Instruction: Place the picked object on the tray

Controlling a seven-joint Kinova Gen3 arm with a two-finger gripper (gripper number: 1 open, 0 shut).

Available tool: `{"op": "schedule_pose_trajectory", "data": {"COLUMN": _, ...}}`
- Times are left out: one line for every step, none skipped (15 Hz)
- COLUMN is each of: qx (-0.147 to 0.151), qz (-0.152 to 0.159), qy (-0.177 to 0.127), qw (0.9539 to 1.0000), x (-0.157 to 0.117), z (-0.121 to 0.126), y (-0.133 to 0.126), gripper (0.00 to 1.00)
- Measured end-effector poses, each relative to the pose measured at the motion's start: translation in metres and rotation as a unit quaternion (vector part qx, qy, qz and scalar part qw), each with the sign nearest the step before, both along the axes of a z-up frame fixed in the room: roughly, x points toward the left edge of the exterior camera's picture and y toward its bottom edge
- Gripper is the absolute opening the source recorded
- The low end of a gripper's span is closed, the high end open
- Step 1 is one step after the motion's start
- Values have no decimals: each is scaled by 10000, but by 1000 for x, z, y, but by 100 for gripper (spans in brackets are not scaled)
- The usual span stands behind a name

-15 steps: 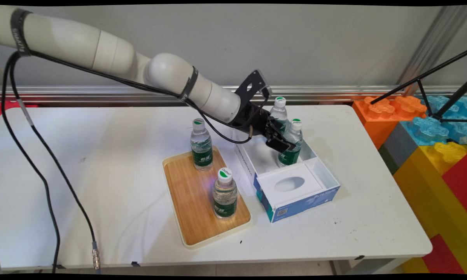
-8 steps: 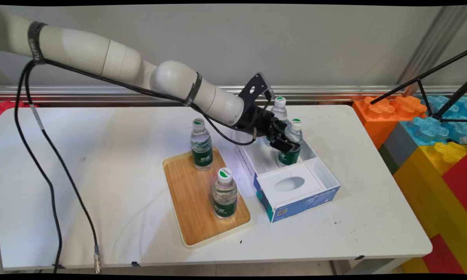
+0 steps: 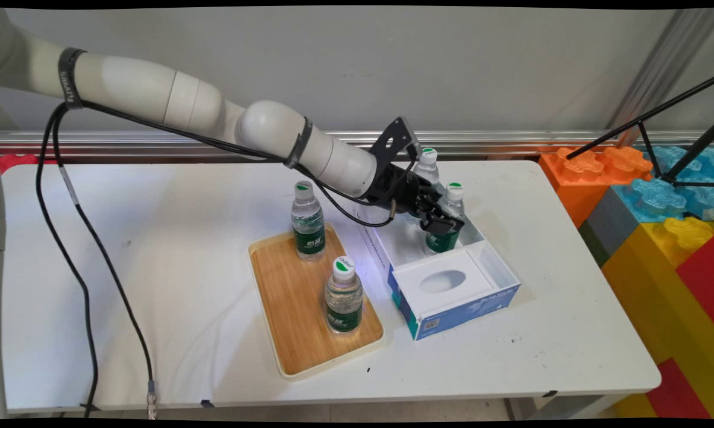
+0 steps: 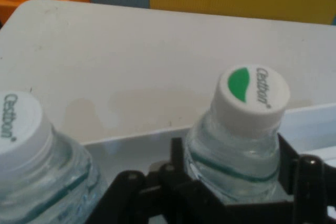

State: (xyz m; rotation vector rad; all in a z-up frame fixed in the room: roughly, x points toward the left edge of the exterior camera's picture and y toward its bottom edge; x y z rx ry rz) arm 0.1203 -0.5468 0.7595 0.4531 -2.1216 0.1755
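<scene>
A white counter (image 3: 154, 238) runs along a grey wall, with coloured blocks (image 3: 648, 202) at its right end. Two water bottles stand on the wooden tray (image 3: 291, 309): one at the back (image 3: 308, 223), one in front (image 3: 343, 295). Two more stand in the open white box (image 3: 487, 261); the gripper (image 3: 443, 221) has its fingers (image 4: 294, 177) closed around the nearer bottle's (image 4: 241, 140) shoulder, the far bottle (image 3: 427, 169) just behind

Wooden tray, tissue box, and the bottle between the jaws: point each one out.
Wooden tray (image 3: 285, 309): main view, bare wood between its two bottles and the near rim.
Tissue box (image 3: 469, 306): main view, blue front wall.
Bottle between the jaws (image 4: 251, 95): hand view, white cap with the green leaf.
</scene>
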Motion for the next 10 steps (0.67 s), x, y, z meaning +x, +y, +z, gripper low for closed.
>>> {"op": "schedule_pose_trajectory", "data": {"qx": -6, "qz": -24, "qy": -3, "qw": 10000, "x": 0, "z": -1, "y": 0, "gripper": 0}}
{"op": "schedule_pose_trajectory", "data": {"qx": -6, "qz": -37, "qy": -1, "qw": 10000, "x": 0, "z": -2, "y": 0, "gripper": 0}}
{"op": "schedule_pose_trajectory", "data": {"qx": -6, "qz": -38, "qy": 3, "qw": 10000, "x": 0, "z": -2, "y": 0, "gripper": 0}}
{"op": "schedule_pose_trajectory", "data": {"qx": -2, "qz": -39, "qy": 9, "qw": 10000, "x": 0, "z": -2, "y": 0, "gripper": 0}}
{"op": "schedule_pose_trajectory", "data": {"qx": 2, "qz": -29, "qy": 20, "qw": 10000, "x": -1, "z": -2, "y": 0, "gripper": 0}}
{"op": "schedule_pose_trajectory", "data": {"qx": 14, "qz": -12, "qy": 32, "qw": 10000, "x": -2, "z": 0, "y": 0, "gripper": 0}}
{"op": "schedule_pose_trajectory", "data": {"qx": 28, "qz": 16, "qy": 43, "qw": 10000, "x": -3, "z": 3, "y": 0, "gripper": 0}}
{"op": "schedule_pose_trajectory", "data": {"qx": 37, "qz": 37, "qy": 52, "qw": 10000, "x": -4, "z": 7, "y": 1, "gripper": 0}}
{"op": "schedule_pose_trajectory", "data": {"qx": 50, "qz": 66, "qy": 65, "qw": 9999, "x": -7, "z": 14, "y": 1, "gripper": 0}}
{"op": "schedule_pose_trajectory", "data": {"qx": 57, "qz": 88, "qy": 72, "qw": 9999, "x": -8, "z": 20, "y": 2, "gripper": 0}}
